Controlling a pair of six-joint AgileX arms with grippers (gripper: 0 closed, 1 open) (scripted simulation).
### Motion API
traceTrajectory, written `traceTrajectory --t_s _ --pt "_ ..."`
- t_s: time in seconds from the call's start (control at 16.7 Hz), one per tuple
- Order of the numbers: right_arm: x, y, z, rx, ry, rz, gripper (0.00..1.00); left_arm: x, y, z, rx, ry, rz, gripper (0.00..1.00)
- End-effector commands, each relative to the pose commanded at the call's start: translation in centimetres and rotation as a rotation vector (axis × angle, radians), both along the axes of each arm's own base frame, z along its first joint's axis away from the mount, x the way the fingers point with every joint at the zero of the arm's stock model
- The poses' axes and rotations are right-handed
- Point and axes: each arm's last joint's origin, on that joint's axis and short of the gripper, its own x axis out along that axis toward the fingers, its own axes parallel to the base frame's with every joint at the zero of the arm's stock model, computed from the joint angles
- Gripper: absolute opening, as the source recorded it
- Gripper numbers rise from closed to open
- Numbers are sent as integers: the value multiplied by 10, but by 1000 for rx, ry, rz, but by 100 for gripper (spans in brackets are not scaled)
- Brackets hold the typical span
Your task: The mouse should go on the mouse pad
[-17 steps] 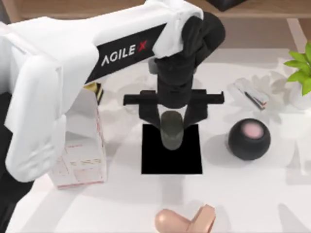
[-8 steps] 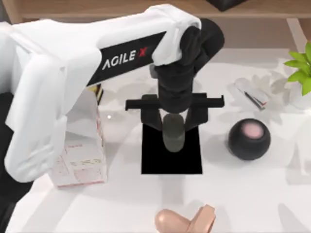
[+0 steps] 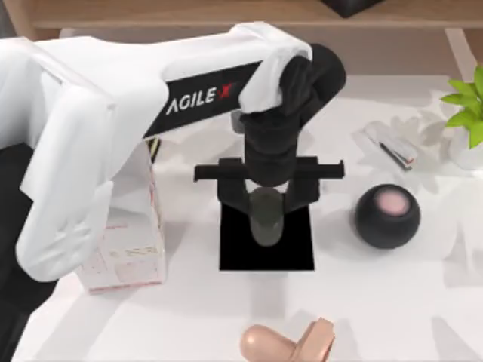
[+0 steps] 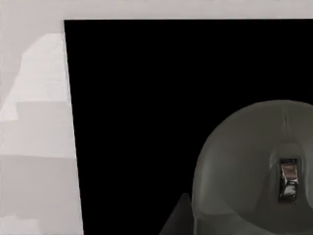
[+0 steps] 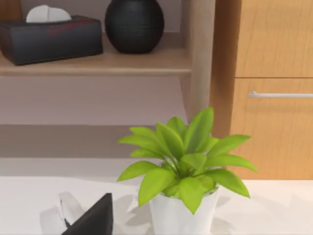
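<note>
My left gripper [image 3: 267,202] reaches in over the middle of the table and is shut on the mouse [image 3: 266,219], a small grey-olive oval, with one dark finger on each side of it. The mouse sits over the far half of the mouse pad [image 3: 241,253], a flat black near-square sheet. I cannot tell whether the mouse touches the pad. In the left wrist view the mouse [image 4: 249,161] shows its pale scroll wheel close up against the black mouse pad [image 4: 146,98].
A black ball with a pink top [image 3: 387,215] stands just right of the pad. Left of the pad stands a white carton [image 3: 124,241]. A beige object [image 3: 287,343] lies at the near edge. A small stapler-like item [image 3: 389,145] and a potted plant [image 3: 468,113] occupy the far right.
The left gripper has come down toward the pad with the mouse still in it, shifting slightly toward the near edge. Everything else has stayed in place.
</note>
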Motion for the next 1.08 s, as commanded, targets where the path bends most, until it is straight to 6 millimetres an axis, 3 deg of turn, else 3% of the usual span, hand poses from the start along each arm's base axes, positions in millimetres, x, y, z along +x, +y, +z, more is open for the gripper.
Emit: traceTrajectory --t_s 0.78,1.08 --pt "0 0 0 0 0 0 100 0 0 0 0 0 0 98" --pt "0 0 0 0 0 0 100 0 0 0 0 0 0 100"
